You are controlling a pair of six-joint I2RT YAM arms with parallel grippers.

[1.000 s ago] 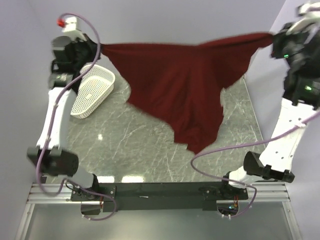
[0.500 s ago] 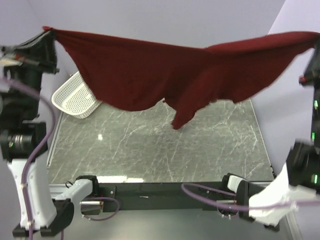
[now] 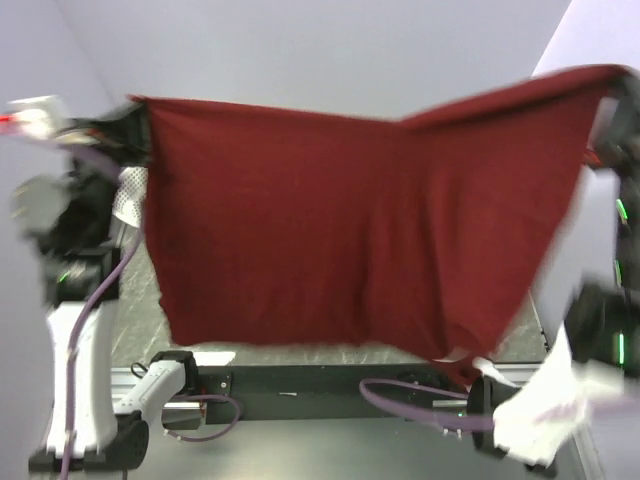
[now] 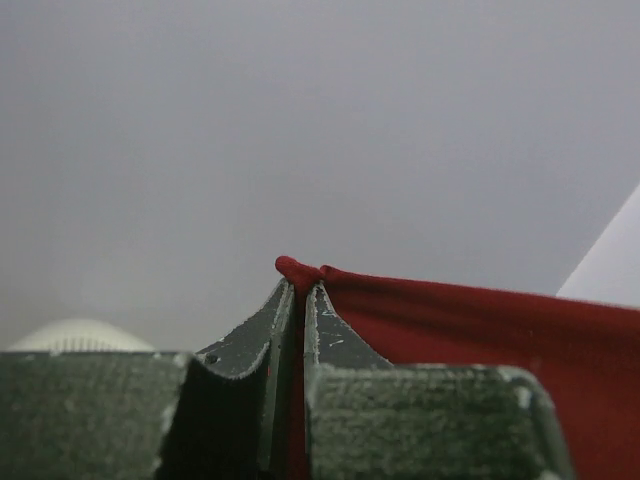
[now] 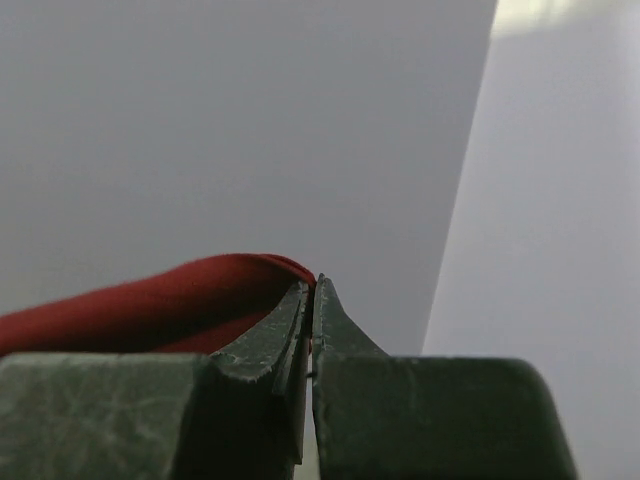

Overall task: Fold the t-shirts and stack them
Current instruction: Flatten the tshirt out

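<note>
The maroon t-shirt [image 3: 350, 220] hangs spread wide in the air above the table, held by two top corners. My left gripper [image 3: 138, 112] is shut on its left corner; in the left wrist view the cloth [image 4: 480, 325] is pinched between the fingers [image 4: 340, 345], with my gripper [image 4: 300, 285] raised toward the wall. My right gripper [image 3: 618, 85] is shut on the right corner; in the right wrist view my gripper [image 5: 311, 290] pinches the cloth [image 5: 150, 305]. The shirt's lower edge hangs down near the arm bases.
The white perforated basket [image 3: 128, 195] is mostly hidden behind the shirt's left edge. The marble table [image 3: 140, 335] shows only at the lower left, at the lower right and in a thin strip below the shirt. Grey walls stand behind and at the right. The black base rail [image 3: 320, 380] lies below the shirt.
Both arms have swung the shirt up and toward the near side; it has opened from a drooping sag into a flat hanging sheet covering most of the table view.
</note>
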